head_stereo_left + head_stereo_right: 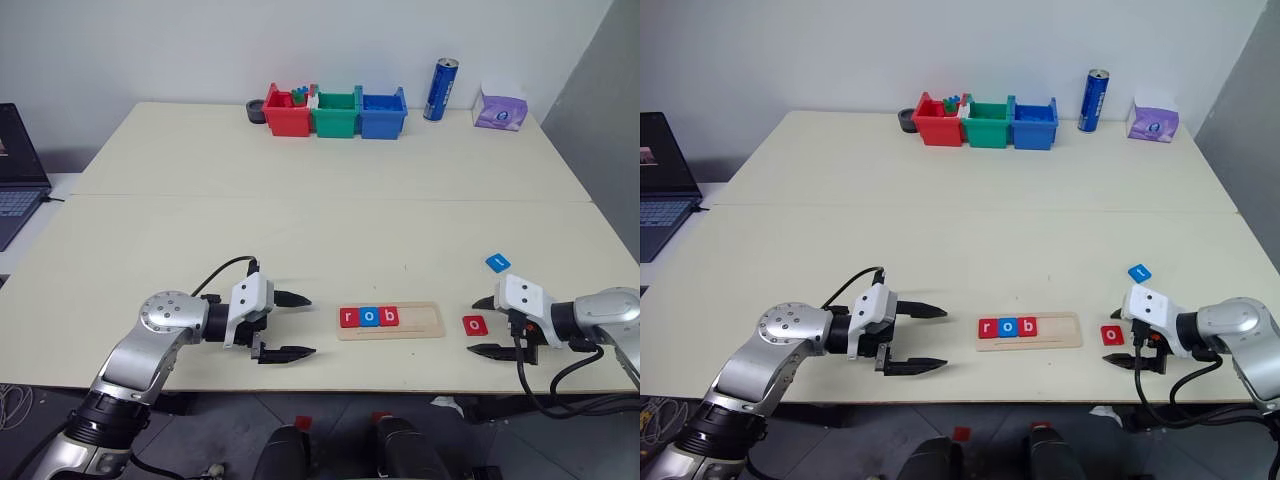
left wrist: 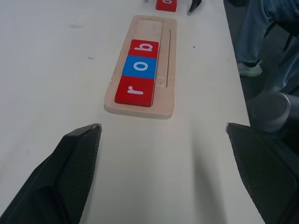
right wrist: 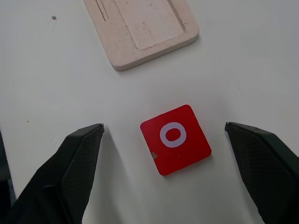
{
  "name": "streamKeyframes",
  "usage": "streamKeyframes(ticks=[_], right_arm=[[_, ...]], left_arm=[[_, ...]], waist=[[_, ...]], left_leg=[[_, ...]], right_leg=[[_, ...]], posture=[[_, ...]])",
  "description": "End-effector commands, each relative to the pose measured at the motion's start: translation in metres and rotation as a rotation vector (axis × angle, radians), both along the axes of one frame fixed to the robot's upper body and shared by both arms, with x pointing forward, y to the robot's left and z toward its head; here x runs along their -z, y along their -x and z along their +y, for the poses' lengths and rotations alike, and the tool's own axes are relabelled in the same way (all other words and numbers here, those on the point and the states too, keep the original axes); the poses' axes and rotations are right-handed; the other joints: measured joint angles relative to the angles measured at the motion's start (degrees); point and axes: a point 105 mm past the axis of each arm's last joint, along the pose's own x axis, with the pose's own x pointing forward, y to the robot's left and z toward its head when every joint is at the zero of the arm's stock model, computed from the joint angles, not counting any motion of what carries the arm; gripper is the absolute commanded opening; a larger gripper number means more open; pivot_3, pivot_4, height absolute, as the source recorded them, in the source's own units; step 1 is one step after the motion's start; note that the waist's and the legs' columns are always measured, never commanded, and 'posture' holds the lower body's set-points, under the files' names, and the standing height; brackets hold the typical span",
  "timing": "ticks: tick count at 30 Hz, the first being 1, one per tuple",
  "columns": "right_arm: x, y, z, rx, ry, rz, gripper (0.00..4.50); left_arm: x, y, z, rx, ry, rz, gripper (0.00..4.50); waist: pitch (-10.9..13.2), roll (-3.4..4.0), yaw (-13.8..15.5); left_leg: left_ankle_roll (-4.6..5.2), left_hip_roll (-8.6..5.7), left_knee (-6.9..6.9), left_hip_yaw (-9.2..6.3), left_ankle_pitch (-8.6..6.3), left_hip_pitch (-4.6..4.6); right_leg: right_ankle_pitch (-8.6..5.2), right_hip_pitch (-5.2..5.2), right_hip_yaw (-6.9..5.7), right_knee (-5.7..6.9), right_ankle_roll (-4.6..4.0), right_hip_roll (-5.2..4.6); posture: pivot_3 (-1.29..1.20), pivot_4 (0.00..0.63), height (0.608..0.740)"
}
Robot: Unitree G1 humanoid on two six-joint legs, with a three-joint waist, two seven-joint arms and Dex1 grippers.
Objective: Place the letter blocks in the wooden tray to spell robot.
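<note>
The wooden tray lies near the table's front edge with three letter blocks in its left end: red r, blue o and red b. To the right of the tray a red o block lies flat on the table. A blue block lies a little farther back. My right gripper is open, its fingers standing on either side of the red o block without touching it. My left gripper is open and empty left of the tray, pointing at it.
Red, green and blue bins stand at the table's far edge, with a blue can and a purple tissue pack to their right. A laptop sits at far left. A person's legs are beside the table.
</note>
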Motion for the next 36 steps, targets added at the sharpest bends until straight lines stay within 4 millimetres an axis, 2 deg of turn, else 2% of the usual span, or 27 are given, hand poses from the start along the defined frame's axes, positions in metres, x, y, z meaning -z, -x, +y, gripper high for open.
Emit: streamKeyframes(ticks=[1,6,10,16,21,25,36], right_arm=[[-0.004,-0.002,0.001,-0.026,0.007,-0.011,3.2],[-0.009,-0.002,0.005,-0.038,0.001,-0.028,1.43],[-0.023,0.0,0.016,-0.078,-0.009,-0.062,1.45],[-0.036,-0.001,0.049,-0.157,-0.016,-0.119,1.45],[-0.032,-0.009,0.066,-0.191,0.004,-0.121,1.45],[-0.025,-0.018,0.072,-0.213,0.04,-0.127,1.45],[-0.018,-0.024,0.085,-0.273,0.064,-0.114,1.45]], left_arm=[[-0.011,0.002,-0.005,0.019,0.008,-0.035,4.5],[-0.012,0.003,-0.006,0.016,0.009,-0.033,4.5],[-0.012,0.003,-0.005,0.013,0.008,-0.03,4.5],[-0.008,0.002,-0.002,0.008,0.004,-0.027,4.5],[-0.007,0.002,-0.003,0.006,0.007,-0.03,4.5],[-0.007,0.002,-0.004,0.003,0.011,-0.032,4.5],[-0.005,0.003,-0.002,-0.012,0.011,-0.033,4.5]], waist=[[0.0,0.0,0.0],[0.0,0.0,0.0],[0.0,0.01,-0.01],[0.0,0.01,-0.03],[0.0,0.0,0.0],[0.0,0.0,0.0],[0.0,0.01,0.0]], left_leg=[[0.0,0.0,0.0,0.0,0.0,0.0],[0.0,0.01,0.0,-0.02,0.0,0.01],[0.0,0.01,0.0,-0.04,0.0,0.01],[0.0,0.02,0.02,-0.09,0.0,0.02],[0.0,0.02,0.02,-0.08,0.0,0.02],[0.0,0.01,0.02,-0.08,0.0,0.01],[0.0,0.02,0.03,-0.09,0.0,0.0]], right_leg=[[0.0,0.0,0.01,0.0,-0.01,0.0],[0.01,0.0,0.01,0.01,-0.02,0.0],[0.01,0.0,0.0,0.02,-0.02,0.0],[0.01,0.0,0.01,0.03,-0.01,0.0],[0.02,0.0,-0.01,0.03,-0.03,0.0],[0.04,-0.01,0.0,0.02,-0.06,-0.02],[0.13,-0.02,-0.04,0.03,-0.21,-0.02]], posture=[[0.0,0.15,0.74],[0.0,0.15,0.74],[0.0,0.15,0.74],[0.0,0.15,0.74],[0.0,0.15,0.74],[0.0,0.15,0.74],[0.0,0.15,0.74]])
